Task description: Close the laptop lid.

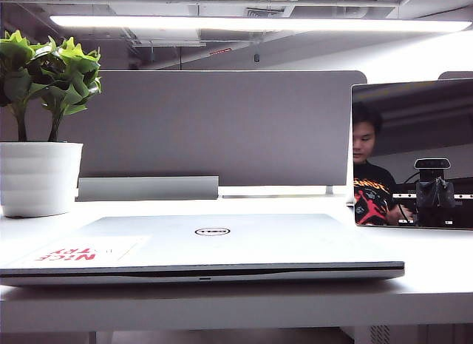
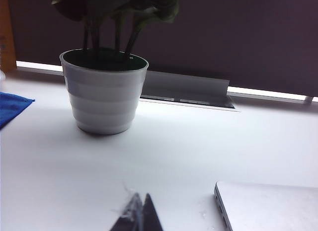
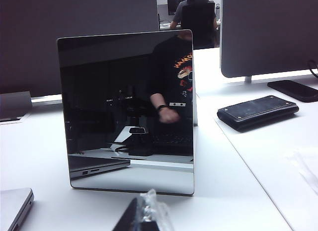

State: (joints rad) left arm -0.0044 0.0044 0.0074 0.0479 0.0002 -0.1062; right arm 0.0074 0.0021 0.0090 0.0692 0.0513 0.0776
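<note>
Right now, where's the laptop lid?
In the exterior view the laptop lid lies shut flat at the table's front centre, with the potted plant behind it on the left and the mirror behind on the right.

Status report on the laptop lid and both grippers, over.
Laptop lid down flat, closed. Left gripper shut, above the table near the white plant pot. Right gripper facing the mirror panel, also shut. Nothing on the lid.

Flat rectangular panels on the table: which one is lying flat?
The laptop lid, silver with a round Dell logo, lies flat and closed. The mirror panel stands upright, showing reflections.
</note>
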